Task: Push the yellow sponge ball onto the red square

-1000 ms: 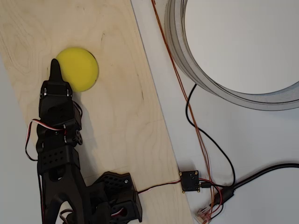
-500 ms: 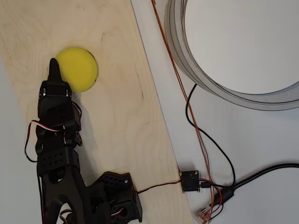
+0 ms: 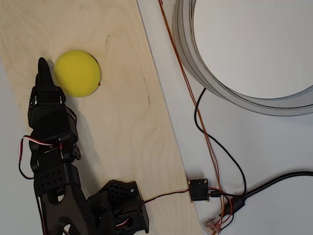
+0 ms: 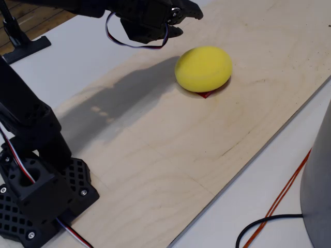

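Observation:
The yellow sponge ball (image 3: 77, 73) (image 4: 203, 68) rests on the plywood board (image 3: 127, 122), in its upper left part in the overhead view. A sliver of the red square (image 3: 98, 83) (image 4: 206, 94) peeks out from under the ball's lower right edge; the ball hides the remainder. My black gripper (image 3: 43, 65) (image 4: 189, 10) is partly open with nothing in it, its pointed tip just left of the ball. In the fixed view it hovers above the board, apart from the ball.
The arm's black base (image 3: 120, 205) (image 4: 36, 196) stands at the board's near edge. Off the board to the right lie a large grey ring (image 3: 195, 58), orange and black cables (image 3: 205, 132) and a small circuit board (image 3: 198, 189).
My gripper has swung left and a little farther out, coming off the ball's lower left side. The ball has shifted slightly left.

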Controlling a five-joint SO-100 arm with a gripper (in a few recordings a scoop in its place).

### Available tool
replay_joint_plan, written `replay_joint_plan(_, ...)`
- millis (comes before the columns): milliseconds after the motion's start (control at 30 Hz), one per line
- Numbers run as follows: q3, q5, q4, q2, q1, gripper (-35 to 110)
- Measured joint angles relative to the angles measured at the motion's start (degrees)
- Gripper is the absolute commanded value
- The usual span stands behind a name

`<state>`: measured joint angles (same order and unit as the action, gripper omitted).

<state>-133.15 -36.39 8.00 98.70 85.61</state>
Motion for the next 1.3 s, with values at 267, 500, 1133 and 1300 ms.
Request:
replay_joint_plan(267,-0.1,14.9,-10.4,5.0,5.2,19)
replay_joint_plan(500,0.1,34.4,-15.8,12.2,6.1,19)
replay_joint_plan(1133,17.7,40.8,-5.1,17.2,3.7,28)
replay_joint_plan(1300,17.7,40.6,-5.1,16.0,4.9,42)
